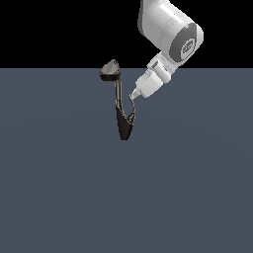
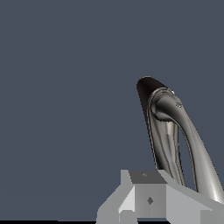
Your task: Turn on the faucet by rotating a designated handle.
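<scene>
A: Where does the faucet (image 1: 123,118) stand?

B: On the dark grey floor (image 1: 59,197), close to its far edge and about midway along it, with open floor on every side. Its dark tapered body sits on the floor, the grey stem rises from it, and the cone-shaped head (image 1: 110,69) tops it, leaning to the exterior view's left.

A: And the handle?

B: The handle (image 1: 131,109) is the thin curved lever on the body's side toward the exterior view's right. The gripper (image 1: 134,96) is right at its upper end, coming down from the white arm (image 1: 170,32).

A: Clamped on it?

B: I cannot tell. From outside, the tip looks to be touching or just beside the lever. The wrist view shows grey finger parts (image 2: 148,199) low in the picture and the stem (image 2: 168,140) close by, but not the gap between the fingers.

A: What might go wrong?

B: As I judge it, the lever is slim and rounded, so a push with a shallow contact could slide off it. The stem is just beside it too; pressing there would turn nothing. And a push aimed along the lever rather than across it would load the faucet without rotating anything.
</scene>
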